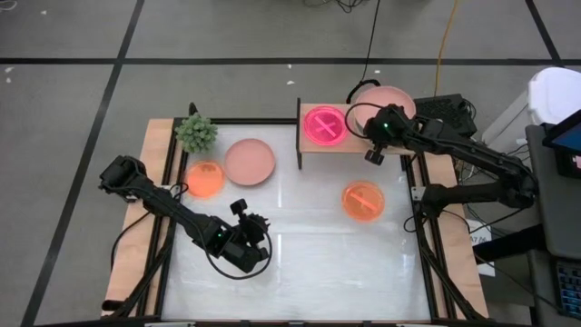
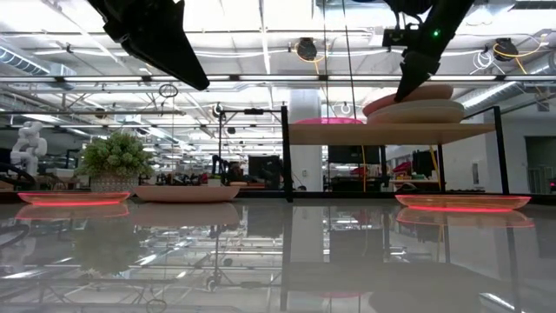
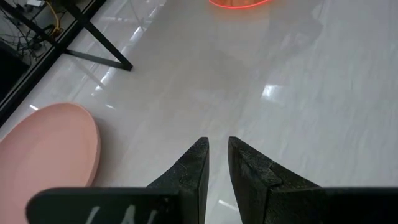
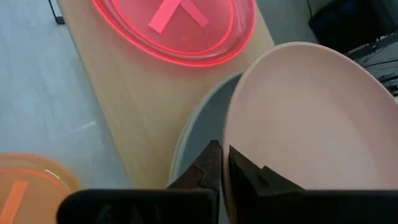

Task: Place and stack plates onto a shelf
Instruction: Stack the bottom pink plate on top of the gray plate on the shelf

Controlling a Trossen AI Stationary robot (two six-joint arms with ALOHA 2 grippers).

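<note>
The shelf [image 1: 349, 145] stands at the table's far edge with a neon pink plate [image 1: 324, 124] lying flat on its left half. On its right half a pale grey-green plate [image 4: 202, 134] lies on the wood top. A salmon-pink plate [image 1: 388, 98] is tilted over it. My right gripper [image 1: 375, 143] is at the shelf's right part, shut on this salmon-pink plate. My left gripper [image 3: 217, 152] hangs above the table's near left part, partly open and empty. A second salmon-pink plate [image 1: 250, 161] and two orange plates [image 1: 205, 179] [image 1: 363, 199] lie flat on the table. My right gripper pinches the salmon-pink plate's near rim [image 4: 235, 146] between its two fingers. It comes slanting down from the table's right side. The plate is tilted over the grey-green plate [image 2: 426, 112], its held side low and its far side higher. I cannot tell whether the two plates touch.
A small spiky green plant [image 1: 195, 133] stands at the far left corner, beside the left orange plate. Cables and dark equipment [image 1: 445, 109] sit just beyond the shelf's right end. The white tabletop [image 1: 309, 254] shows bare in its middle and near part.
</note>
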